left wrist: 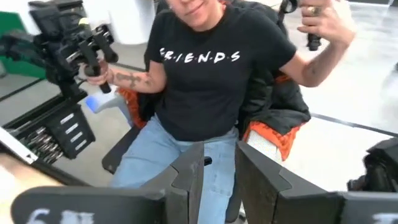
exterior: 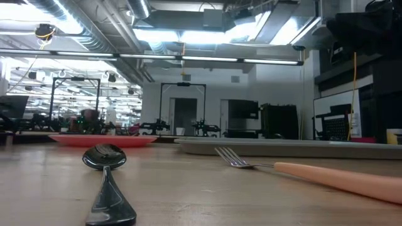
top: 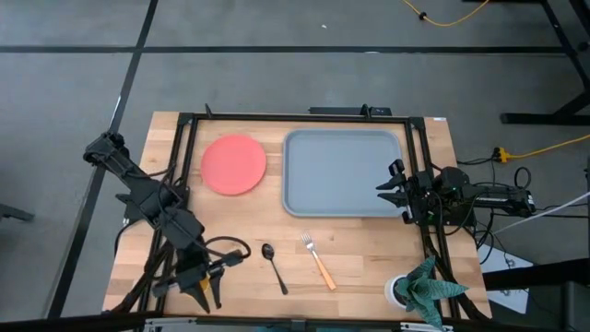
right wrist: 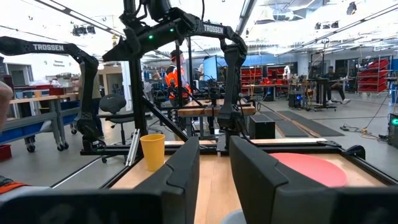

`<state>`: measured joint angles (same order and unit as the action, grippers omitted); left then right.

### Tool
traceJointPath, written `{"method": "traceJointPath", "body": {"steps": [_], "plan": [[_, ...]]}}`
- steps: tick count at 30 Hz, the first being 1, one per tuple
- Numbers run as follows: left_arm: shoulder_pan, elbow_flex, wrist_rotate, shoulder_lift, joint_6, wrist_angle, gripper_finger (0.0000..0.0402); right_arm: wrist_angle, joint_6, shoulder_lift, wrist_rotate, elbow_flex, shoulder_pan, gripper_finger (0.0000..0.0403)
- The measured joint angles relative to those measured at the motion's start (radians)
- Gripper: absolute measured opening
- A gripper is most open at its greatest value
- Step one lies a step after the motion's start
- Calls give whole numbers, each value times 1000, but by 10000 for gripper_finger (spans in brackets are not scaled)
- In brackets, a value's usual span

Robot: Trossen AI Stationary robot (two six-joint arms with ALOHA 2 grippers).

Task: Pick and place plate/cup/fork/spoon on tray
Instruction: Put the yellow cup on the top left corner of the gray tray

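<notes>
The coral-red plate lies flat on the table's far left, left of the grey-blue tray. The dark spoon and the orange-handled fork lie on the wood near the front edge. They also show in the low view, spoon and fork. The yellow cup stands upright on the table's left side; in the high view my left arm hides it. My left gripper is open and empty at the near left, pointing off the near edge. My right gripper is open and empty over the tray's right rim, pointing left.
A green leafy thing in a white pot stands at the near right corner. A black frame runs round the table. A person sits beyond the near edge holding control handles. Bare wood lies between the tray and the cutlery.
</notes>
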<state>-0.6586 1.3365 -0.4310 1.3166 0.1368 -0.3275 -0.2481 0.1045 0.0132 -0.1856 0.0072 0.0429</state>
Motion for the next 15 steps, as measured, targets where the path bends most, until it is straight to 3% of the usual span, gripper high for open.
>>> {"method": "traceJointPath", "body": {"steps": [9, 15], "plan": [[1, 0, 281, 54, -5, -32, 84, 14, 23, 0, 0, 0, 0, 94], [2, 0, 421, 66, -153, -166, 84, 55, 23, 0, 0, 0, 0, 94]]}}
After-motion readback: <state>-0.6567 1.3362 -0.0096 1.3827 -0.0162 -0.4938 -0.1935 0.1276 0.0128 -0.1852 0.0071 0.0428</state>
